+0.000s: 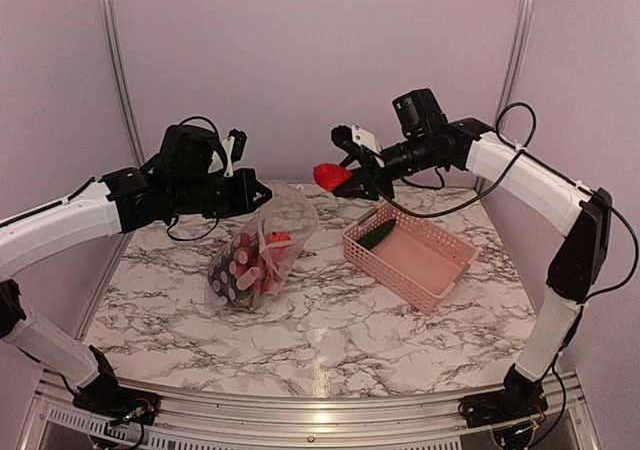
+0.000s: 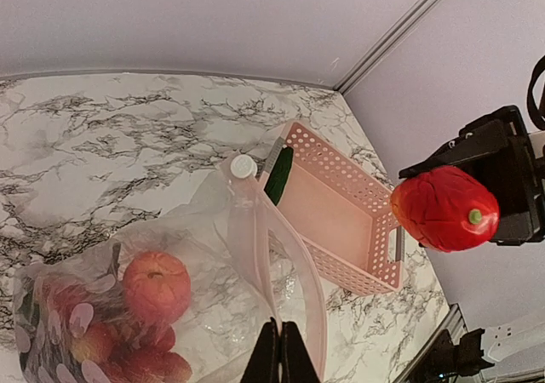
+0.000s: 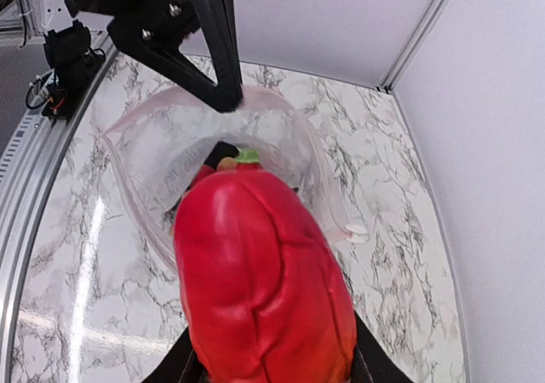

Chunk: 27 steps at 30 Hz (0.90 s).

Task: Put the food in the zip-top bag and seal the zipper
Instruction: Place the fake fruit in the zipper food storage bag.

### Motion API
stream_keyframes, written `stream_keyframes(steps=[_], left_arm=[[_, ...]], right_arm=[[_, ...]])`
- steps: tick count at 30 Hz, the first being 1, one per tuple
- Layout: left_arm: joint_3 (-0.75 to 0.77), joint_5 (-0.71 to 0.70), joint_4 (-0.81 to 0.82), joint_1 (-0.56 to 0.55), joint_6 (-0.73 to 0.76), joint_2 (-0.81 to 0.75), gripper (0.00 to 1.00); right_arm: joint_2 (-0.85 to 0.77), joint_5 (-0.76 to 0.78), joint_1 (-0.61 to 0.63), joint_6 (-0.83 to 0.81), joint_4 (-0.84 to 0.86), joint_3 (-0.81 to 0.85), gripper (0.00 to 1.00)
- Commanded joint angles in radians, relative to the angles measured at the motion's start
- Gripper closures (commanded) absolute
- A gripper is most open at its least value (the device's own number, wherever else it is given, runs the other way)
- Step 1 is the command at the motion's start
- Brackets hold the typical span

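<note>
From the top camera we see the left gripper (image 1: 262,196) pinched shut on the mouth edge of the zip-top bag (image 1: 262,255), whose lower end rests on the marble table (image 1: 350,340). The right gripper (image 1: 342,179) clamps a red fruit (image 1: 328,176) in the air just right of that mouth. Around the table stand lilac walls (image 1: 300,50).

In the left wrist view, a pink basket (image 2: 341,272) beyond the bag holds the green cucumber (image 2: 278,176).

In the right wrist view, the glossy, ridged fruit hangs near the bag's open mouth.
</note>
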Motion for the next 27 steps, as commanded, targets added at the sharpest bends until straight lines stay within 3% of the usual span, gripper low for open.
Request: stream_keyframes(steps=[1,10,14,18,21,25,27], left_arm=[[0.013,-0.007,0.009,0.003,0.003,-0.024,1.0],[-0.014,-0.046,0.003,0.004,-0.006,-0.084,1.0],[-0.032,-0.075,0.002,0.003,-0.007,-0.116,1.0],[-0.053,-0.101,-0.001,0.003,-0.004,-0.136,1.0],[-0.056,-0.107,-0.006,0.003,0.0,-0.141,1.0],[-0.062,-0.112,-0.006,0.004,0.006,-0.147,1.0],[-0.065,-0.115,-0.005,0.005,0.008,-0.15,1.0]], right_arm=[[0.065,-0.251,0.047,0.232,0.133,0.083,0.63],[0.18,-0.332,0.135,0.454,0.421,0.04,0.61],[0.228,-0.339,0.147,0.525,0.52,0.015,0.41],[0.226,-0.316,0.149,0.544,0.511,0.053,0.25],[0.197,-0.298,0.137,0.497,0.422,0.086,0.22],[0.109,-0.279,0.063,0.472,0.372,0.048,0.03],[0.079,-0.252,0.003,0.464,0.345,0.027,0.02]])
